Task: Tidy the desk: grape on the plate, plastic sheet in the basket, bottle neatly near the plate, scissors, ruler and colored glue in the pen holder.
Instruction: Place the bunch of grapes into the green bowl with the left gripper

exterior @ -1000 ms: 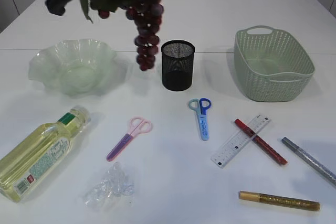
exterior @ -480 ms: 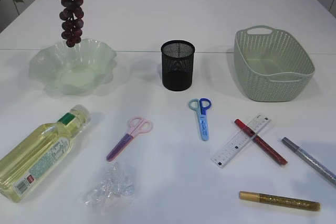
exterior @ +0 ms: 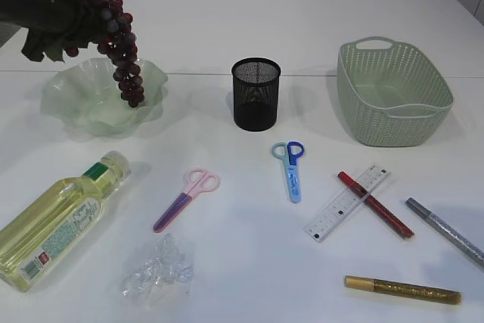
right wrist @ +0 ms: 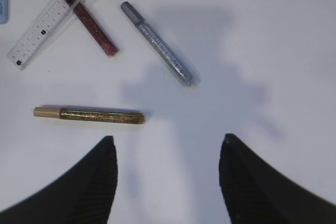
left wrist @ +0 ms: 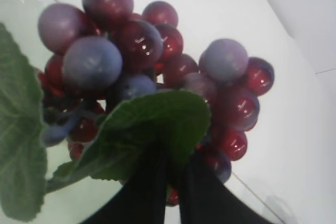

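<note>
My left gripper [exterior: 64, 1] is shut on the leafy stem of the dark red grape [exterior: 122, 54] bunch, whose tip hangs over the pale green wavy plate [exterior: 57, 96]. Seen from the left wrist, the grape [left wrist: 157, 66] fills the frame above my shut gripper [left wrist: 173, 156]. The bottle [exterior: 57, 221] lies on its side at front left, beside the crumpled plastic sheet [exterior: 157, 270]. Pink scissors [exterior: 185, 200], blue scissors [exterior: 290, 168], ruler [exterior: 346, 202] and the red [exterior: 376, 204], silver [exterior: 445, 231] and gold [exterior: 402, 290] glue lie flat. My right gripper [right wrist: 168, 136] hangs open above bare table near the gold glue [right wrist: 89, 114].
The black mesh pen holder [exterior: 255, 94] stands mid-table with nothing in it. The green woven basket [exterior: 393, 92] sits at back right. The red glue lies across the ruler.
The grape bunch moved left from beside the pen holder to over the plate and now hangs lower and slanted, its tip inside the plate's rim. Nothing else moved.
</note>
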Available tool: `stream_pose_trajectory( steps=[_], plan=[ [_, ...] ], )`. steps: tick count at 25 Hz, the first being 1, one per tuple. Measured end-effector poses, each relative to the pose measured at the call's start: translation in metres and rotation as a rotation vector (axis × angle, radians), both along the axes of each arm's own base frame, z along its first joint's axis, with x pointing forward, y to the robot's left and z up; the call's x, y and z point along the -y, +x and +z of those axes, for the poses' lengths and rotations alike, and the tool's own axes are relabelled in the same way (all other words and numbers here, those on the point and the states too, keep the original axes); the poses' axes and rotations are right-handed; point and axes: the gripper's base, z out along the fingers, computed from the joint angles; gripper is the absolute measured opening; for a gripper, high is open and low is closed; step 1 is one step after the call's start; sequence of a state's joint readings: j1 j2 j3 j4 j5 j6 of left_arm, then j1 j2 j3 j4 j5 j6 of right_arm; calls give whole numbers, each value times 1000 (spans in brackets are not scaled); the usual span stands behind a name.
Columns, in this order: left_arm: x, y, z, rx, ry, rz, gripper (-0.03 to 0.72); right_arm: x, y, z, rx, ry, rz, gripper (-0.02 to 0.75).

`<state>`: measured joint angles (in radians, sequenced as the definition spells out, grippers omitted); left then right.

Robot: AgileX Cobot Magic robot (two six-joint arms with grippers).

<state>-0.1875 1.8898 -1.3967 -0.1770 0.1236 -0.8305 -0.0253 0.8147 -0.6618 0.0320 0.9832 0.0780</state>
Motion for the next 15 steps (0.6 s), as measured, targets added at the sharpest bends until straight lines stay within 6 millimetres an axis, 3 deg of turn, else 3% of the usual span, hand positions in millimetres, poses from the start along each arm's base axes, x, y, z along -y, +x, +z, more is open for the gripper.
stream_pose_trajectory(
  steps=[4,7,13,15],
  plan=[
    [0,2,-16,-52,48,-22,22,0,0,0,-3,-2,0,484],
    [0,0,-20,-93,76,-38,85,0,0,0,-3,-2,0,484],
    [0,-5,-26,-179,95,-52,414,0,0,0,-3,-2,0,484],
    [0,-6,-27,-195,99,-54,477,0,0,0,-3,-2,0,484]
  ],
)
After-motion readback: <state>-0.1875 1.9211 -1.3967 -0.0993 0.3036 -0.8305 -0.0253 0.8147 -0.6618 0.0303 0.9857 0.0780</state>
